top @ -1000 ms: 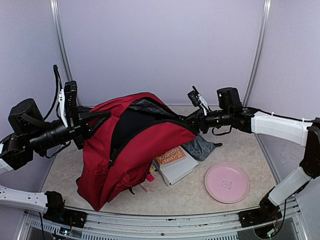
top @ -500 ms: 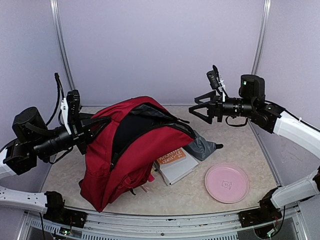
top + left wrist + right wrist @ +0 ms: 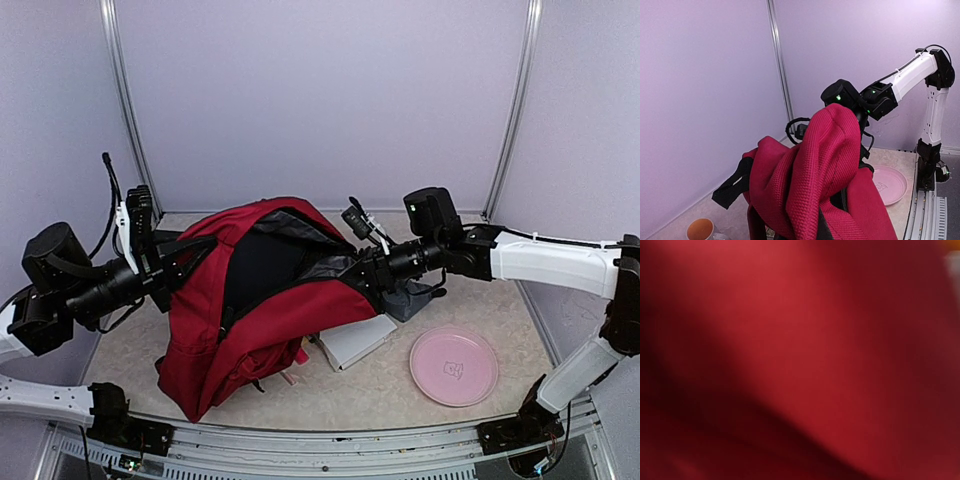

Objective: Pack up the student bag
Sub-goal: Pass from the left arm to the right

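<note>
The bag (image 3: 270, 320) lies slumped on the left-centre of the table (image 3: 400, 405). Its mouth gapes upward, so the dark lining shows between the red sides, and its bottom end sags toward the near edge.

My left pincer (image 3: 190, 255) comes in level from the left to the bag's left rim. It is nipped on the red cloth there and holds that side up in a peak. In my left wrist view the cloth rises right before the lens and covers my fingers, so I take the nip from the top view, and it is likely rather than certain. A black strap (image 3: 732, 182) sticks out to the left of that peak.

My right pincer (image 3: 362, 272) reaches in from the right and sits against the bag's right rim, above the front flap. My right wrist view is filled with blurred red cloth, and I cannot tell whether those jaws are spread or closed.

A book (image 3: 355, 340) pokes out from under the bag's right side, lying flat on the table. Just behind it, beneath my right arm, lies a grey pouch (image 3: 408, 298). A pink plate (image 3: 454, 365) sits on the table to the right of the book, apart from it. In my left wrist view a cup (image 3: 701, 229) with an orange inside stands beyond the bag, low at the left.
</note>
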`<state>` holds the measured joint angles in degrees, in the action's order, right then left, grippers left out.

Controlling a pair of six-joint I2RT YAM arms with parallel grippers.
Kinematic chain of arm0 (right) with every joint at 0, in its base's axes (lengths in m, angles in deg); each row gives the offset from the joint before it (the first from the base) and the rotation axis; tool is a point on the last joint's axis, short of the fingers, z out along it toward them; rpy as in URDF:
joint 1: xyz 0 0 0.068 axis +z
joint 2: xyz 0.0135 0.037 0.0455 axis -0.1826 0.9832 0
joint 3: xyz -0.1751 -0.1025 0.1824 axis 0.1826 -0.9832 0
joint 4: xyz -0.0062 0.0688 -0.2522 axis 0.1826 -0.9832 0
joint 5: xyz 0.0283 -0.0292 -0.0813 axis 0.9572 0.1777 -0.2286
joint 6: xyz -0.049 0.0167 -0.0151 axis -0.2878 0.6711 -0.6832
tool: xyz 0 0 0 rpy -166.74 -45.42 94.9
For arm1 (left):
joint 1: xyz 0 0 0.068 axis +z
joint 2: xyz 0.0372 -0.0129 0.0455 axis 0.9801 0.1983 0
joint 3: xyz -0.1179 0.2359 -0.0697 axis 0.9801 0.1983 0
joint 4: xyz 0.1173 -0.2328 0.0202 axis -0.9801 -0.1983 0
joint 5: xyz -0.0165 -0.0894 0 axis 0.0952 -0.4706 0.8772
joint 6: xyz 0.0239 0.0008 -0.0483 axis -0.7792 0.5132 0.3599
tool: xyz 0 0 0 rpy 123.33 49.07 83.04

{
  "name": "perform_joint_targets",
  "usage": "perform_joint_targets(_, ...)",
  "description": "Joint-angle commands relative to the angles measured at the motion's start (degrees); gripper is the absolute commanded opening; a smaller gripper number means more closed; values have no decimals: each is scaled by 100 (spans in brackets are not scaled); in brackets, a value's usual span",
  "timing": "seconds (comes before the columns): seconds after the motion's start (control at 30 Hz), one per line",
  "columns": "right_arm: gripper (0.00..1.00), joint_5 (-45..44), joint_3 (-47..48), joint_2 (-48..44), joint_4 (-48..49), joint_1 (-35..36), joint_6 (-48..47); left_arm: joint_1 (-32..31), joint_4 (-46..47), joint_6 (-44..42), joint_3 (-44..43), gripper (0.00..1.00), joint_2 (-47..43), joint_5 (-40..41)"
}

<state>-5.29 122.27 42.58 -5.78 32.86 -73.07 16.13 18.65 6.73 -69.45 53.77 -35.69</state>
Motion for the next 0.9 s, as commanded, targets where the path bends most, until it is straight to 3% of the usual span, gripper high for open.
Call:
perform_joint_targets(0.0, 31, 527, 64, -167, -47, 221, -200, -8, 367, 114, -30, 0, -114, 378)
perform_joint_targets(0.07, 0, 187, 62, -286, 2, 223, -177, -3, 217, 201, -61, 0, -41, 428)
perform_joint_targets(0.27, 0, -1018, 629, -565, -254, 223, -326, 215, -339, 771, -77, 0, -275, 577)
perform_joint_targets(0.3, 0, -1187, 836, -537, -362, 230, -424, 288, -555, 896, -119, 5, -297, 653)
perform_joint_targets(0.33, 0, -1302, 1030, -503, -463, 251, -516, 345, -779, 1006, -184, 23, -303, 715)
perform_joint_targets(0.37, 0, -1344, 1253, -427, -576, 276, -650, 388, -1025, 1109, -251, 52, -293, 746)
perform_joint_targets(0.4, 0, -1365, 1475, -335, -707, 303, -837, 397, -1264, 1182, -355, 69, -275, 720)
perform_joint_targets(0.43, 0, -1405, 1723, -226, -868, 336, -957, 403, -1472, 1211, -475, 82, -236, 625)
perform_joint_targets(0.5, 0, -1534, 2366, 55, -1285, 406, -1157, 386, -1843, 1233, -862, 97, -124, 422)
perform_joint_targets(0.67, 0, -2038, 3429, 596, -2052, 626, -1461, 310, -2523, 1001, -1895, 99, 434, 675)
perform_joint_targets(0.87, 0, -1988, 3597, 788, -2309, 854, -1802, 217, -2889, 464, -2787, 99, 1301, 1635)
